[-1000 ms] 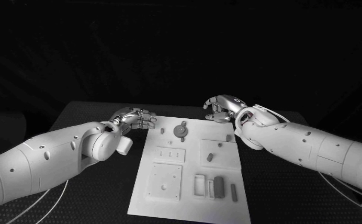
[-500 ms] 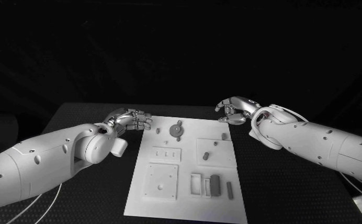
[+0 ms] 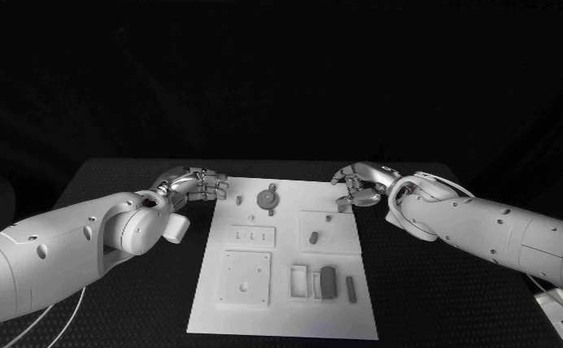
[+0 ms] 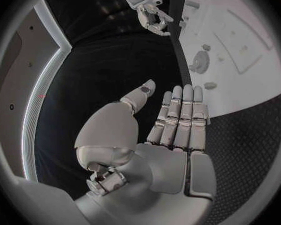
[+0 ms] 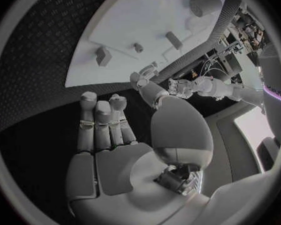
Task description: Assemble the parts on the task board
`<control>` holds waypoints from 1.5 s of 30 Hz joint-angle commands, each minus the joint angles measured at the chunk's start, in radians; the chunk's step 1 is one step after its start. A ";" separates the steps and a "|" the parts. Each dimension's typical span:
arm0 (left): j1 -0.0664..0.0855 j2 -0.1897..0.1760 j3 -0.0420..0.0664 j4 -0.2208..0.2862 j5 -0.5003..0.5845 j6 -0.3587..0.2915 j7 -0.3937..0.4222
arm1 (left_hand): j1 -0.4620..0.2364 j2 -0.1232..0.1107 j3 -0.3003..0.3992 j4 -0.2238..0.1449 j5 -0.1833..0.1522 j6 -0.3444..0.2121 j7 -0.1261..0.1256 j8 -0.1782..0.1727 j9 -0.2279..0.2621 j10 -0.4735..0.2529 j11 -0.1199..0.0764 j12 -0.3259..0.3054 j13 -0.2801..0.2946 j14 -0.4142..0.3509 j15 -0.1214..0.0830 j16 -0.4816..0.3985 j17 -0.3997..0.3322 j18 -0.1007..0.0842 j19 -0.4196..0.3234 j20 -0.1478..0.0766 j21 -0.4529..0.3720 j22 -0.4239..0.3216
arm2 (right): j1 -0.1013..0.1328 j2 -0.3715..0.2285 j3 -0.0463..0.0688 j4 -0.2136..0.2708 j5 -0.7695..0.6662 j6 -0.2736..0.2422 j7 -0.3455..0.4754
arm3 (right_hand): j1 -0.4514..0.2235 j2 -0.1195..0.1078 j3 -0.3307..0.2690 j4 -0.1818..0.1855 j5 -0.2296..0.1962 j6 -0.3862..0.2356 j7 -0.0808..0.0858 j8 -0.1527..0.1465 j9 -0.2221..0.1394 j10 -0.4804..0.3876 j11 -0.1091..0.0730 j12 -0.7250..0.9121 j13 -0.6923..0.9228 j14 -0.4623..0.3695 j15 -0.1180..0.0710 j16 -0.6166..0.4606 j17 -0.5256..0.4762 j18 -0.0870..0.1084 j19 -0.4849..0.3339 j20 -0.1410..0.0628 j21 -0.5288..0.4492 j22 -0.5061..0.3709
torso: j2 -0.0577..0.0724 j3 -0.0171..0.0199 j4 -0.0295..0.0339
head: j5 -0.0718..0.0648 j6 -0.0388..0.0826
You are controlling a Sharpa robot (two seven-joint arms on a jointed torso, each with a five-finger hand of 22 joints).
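Empty left hand (image 4: 168,135) beside task board (image 4: 253,60)

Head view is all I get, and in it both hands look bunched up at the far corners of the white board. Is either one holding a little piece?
Observer: Not the left. The left wrist view shows the left hand with a bare palm, its fingers straight and side by side.
Operator: And the right one?
Observer: Empty too. The right wrist view shows the right hand with a bare palm, reaching toward the task board without touching it.
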 commanded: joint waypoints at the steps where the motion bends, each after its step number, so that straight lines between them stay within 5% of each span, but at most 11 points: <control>1: 0.000 0.004 0.001 0.004 -0.004 0.014 0.017 | -0.005 0.001 -0.003 -0.002 0.000 -0.002 0.001 -0.001 -0.001 -0.008 0.002 -0.004 -0.001 0.008 0.000 -0.005 0.001 -0.005 0.007 0.001 -0.007 0.001 | -0.009 0.004 0.000 -0.004 -0.025 0.036 0.006 | 0.000 -0.013 0.000 0.008 -0.002 0.007 0.023 -0.007 -0.003 -0.136 0.039 -0.007 -0.001 -0.013 0.002 -0.005 0.000 0.020 -0.009 0.002 -0.006 0.010 | -0.001 -0.0004 0.0028 | -0.009 -0.006; 13: -0.002 0.002 0.001 0.004 -0.004 0.016 0.016 | -0.006 0.001 -0.003 -0.002 0.000 -0.004 0.002 -0.002 -0.002 -0.009 0.003 -0.005 -0.002 0.008 0.001 -0.006 0.002 -0.005 0.008 0.001 -0.007 0.002 | -0.030 0.009 -0.001 -0.045 -0.040 0.055 -0.003 | 0.002 -0.023 0.001 0.015 -0.002 -0.005 0.028 -0.011 -0.006 -0.145 0.044 -0.006 -0.001 -0.022 0.007 -0.006 0.001 0.020 -0.015 0.006 -0.010 0.011 | -0.001 -0.0011 0.0030 | -0.016 -0.019; 28: -0.004 0.000 0.001 0.001 -0.004 0.019 0.014 | -0.006 0.001 -0.004 -0.002 0.000 -0.004 0.003 -0.003 -0.002 -0.009 0.003 -0.006 -0.002 0.008 0.000 -0.007 0.002 -0.005 0.008 0.001 -0.008 0.002 | -0.050 0.002 0.000 -0.052 -0.038 0.063 0.002 | 0.005 -0.008 -0.004 0.023 -0.003 0.021 0.021 0.009 0.001 -0.143 0.038 0.004 0.000 -0.020 0.002 0.005 0.005 0.020 -0.012 0.007 -0.006 0.015 | -0.001 -0.0020 0.0033 | -0.017 -0.022; 45: -0.005 -0.005 0.001 0.003 -0.004 0.020 0.013 | -0.007 0.002 -0.004 -0.001 0.000 -0.005 0.004 -0.003 -0.002 -0.009 0.004 -0.007 -0.002 0.008 0.001 -0.007 0.003 -0.005 0.008 0.001 -0.009 0.002 | -0.062 0.025 0.000 -0.070 -0.025 0.054 -0.005 | -0.016 0.090 -0.010 0.045 -0.002 0.110 -0.016 0.065 0.027 -0.125 0.003 0.010 -0.009 -0.008 -0.030 0.012 0.002 0.020 -0.004 0.000 0.002 0.018 | -0.001 -0.0028 0.0025 | -0.020 -0.026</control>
